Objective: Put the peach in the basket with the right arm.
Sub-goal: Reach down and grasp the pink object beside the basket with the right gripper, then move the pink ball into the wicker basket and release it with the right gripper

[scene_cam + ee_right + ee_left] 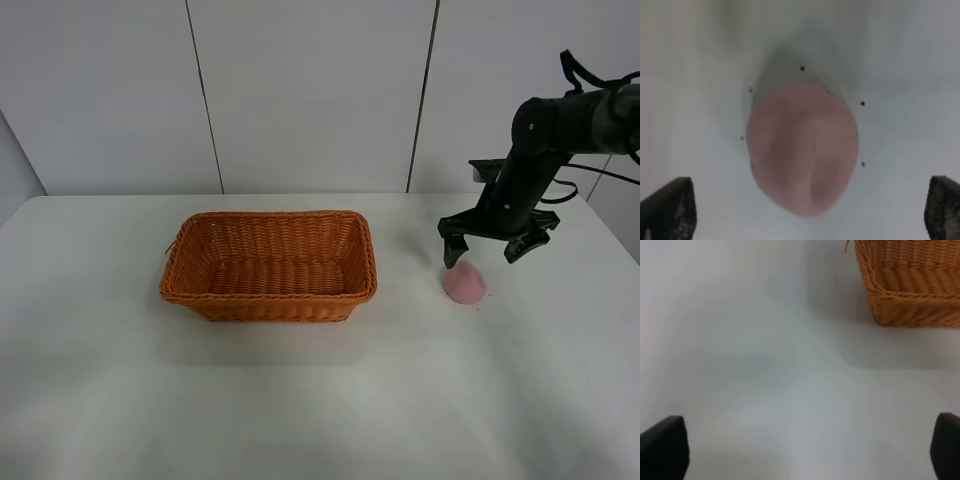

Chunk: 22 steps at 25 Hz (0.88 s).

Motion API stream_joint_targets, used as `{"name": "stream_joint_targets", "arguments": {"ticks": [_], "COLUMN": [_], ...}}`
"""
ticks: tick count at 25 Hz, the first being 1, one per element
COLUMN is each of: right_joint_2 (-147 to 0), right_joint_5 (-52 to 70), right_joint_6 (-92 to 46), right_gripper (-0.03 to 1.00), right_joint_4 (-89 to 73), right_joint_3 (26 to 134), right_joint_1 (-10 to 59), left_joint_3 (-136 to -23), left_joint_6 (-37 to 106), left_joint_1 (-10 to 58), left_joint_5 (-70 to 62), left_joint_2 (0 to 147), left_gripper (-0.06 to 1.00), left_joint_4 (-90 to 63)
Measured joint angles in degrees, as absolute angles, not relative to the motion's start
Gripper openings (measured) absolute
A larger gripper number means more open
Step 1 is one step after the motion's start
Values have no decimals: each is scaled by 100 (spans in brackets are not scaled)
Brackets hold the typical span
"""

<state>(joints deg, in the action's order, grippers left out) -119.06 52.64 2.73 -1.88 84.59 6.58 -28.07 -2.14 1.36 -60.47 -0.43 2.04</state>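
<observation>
Robotics laboratory, test bench. A plain white table (300,400) meets, along its far edge, a wall (300,90) of flat white panels divided by thin dark vertical seams. A black jointed robot arm (545,140) reaches over the table near its far right corner. The props on the table are a wicker basket (270,216) near the middle and a pink peach (465,283) toward the right edge.

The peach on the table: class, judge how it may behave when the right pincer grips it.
The peach looks rounded with a tapered end, so a nudge would probably roll or pivot it. Its matte skin suggests it should not be very slippery. Small beside the basket, it is likely light for the open right pincer.
</observation>
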Motion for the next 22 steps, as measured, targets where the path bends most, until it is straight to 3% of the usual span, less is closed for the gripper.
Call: {"name": "stream_joint_targets", "arguments": {"ticks": [11,13,18,20,22], "right_joint_2": [-12640,-12640,-12600,-12519,-12407], "right_joint_5": [4915,4886,4890,4911,4969], "right_joint_6": [323,333,403,403,403], "right_gripper": [68,57,8,0,0], "right_joint_4": [-181,-181,-145,-112,-72], "right_joint_3": [8459,8459,8490,8496,8496], "right_joint_1": [658,658,658,658,658], "left_joint_3": [-2807,-2807,-2807,-2807,-2807], "left_joint_6": [-214,-214,-214,-214,-214], "left_joint_1": [136,136,136,136,136], "left_joint_5": [-6047,-6047,-6047,-6047,-6047], "left_joint_2": [-43,-43,-43,-43,-43], "left_gripper": [99,99,99,99,99], "left_joint_4": [204,204,204,204,204]}}
